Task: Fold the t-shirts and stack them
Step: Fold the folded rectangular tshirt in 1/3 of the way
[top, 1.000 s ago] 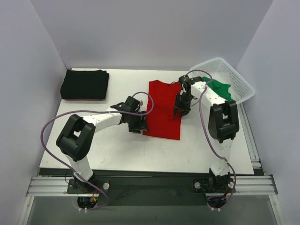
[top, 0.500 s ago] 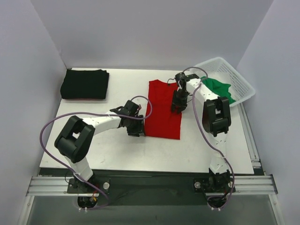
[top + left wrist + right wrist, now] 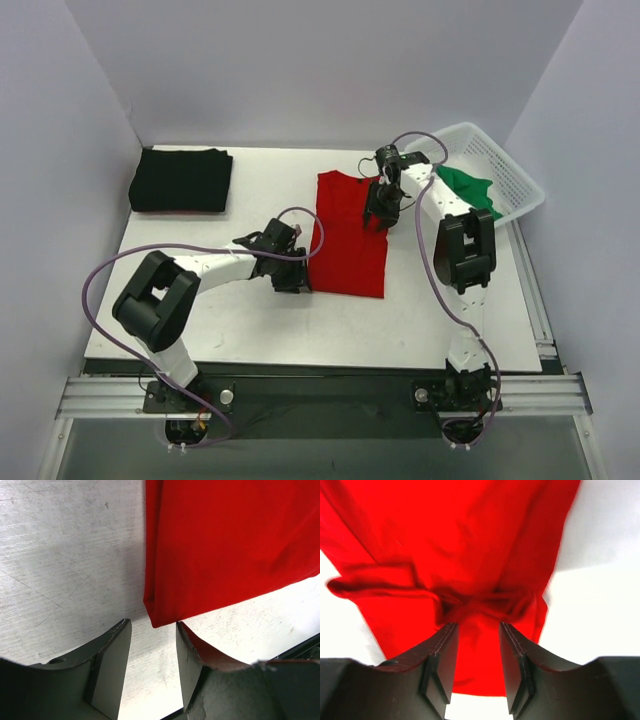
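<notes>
the left jaws stand apart, gripping nothing: in the left wrist view the near left corner of the red t-shirt [image 3: 225,545] points at the gap from just ahead of the tips, not between them, with bare scratched counter [image 3: 65,555] beside it

the right jaws also stand apart and clamp nothing; in the right wrist view they hang over the red cloth, which fills the gap below them, and a bunched, twisted ridge of it [image 3: 470,602] lies just beyond the tips

the top view shows what the wrist views cannot: the red t-shirt [image 3: 348,240] lies as a long folded strip in the middle of the counter [image 3: 250,320], the left jaws at its near left corner and the right jaws over its far right part, near the collar end. a folded black t-shirt [image 3: 181,180] lies at the far left corner, well apart, and a green t-shirt [image 3: 468,190] hangs over the rim of a white basket [image 3: 505,165] at the far right

only the wrist views show the layered fold edge on the left and the wrinkle on the right
</notes>
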